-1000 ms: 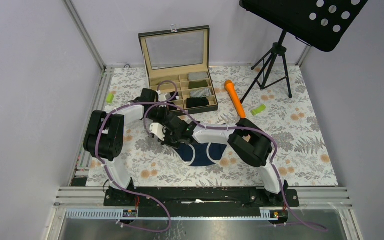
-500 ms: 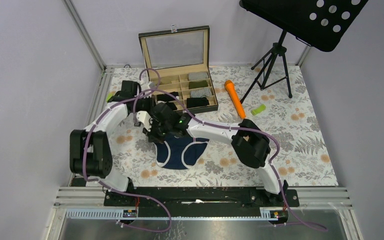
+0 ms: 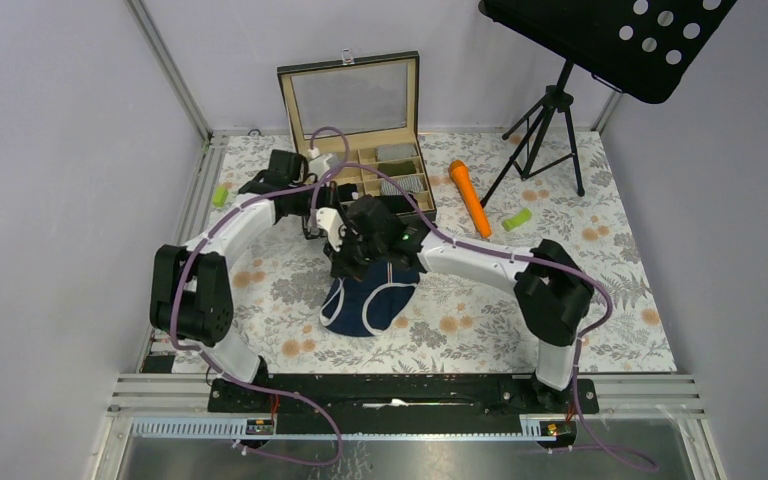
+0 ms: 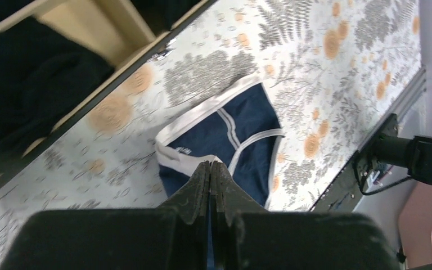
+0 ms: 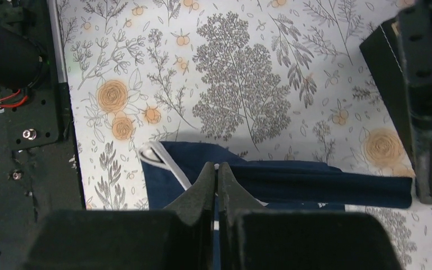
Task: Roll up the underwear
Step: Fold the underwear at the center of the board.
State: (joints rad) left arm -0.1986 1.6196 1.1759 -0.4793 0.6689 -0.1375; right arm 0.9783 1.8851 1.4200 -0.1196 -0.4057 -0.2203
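floral table (image 3: 603,343); left gripper (image 4: 210,164), right gripper (image 5: 216,166) pinch navy underwear (image 3: 370,305).

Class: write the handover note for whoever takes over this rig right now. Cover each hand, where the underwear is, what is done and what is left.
Left hand: shut, pinching the navy briefs at the white waistband.
Right hand: shut on the same briefs' navy edge, close beside the left.
Briefs: top edge lifted, lower part seemingly resting on the floral mat, just in front of the compartment box.
Done: folded fabric pieces sit in the box's right-hand compartments.
Left: the navy briefs are not rolled yet.
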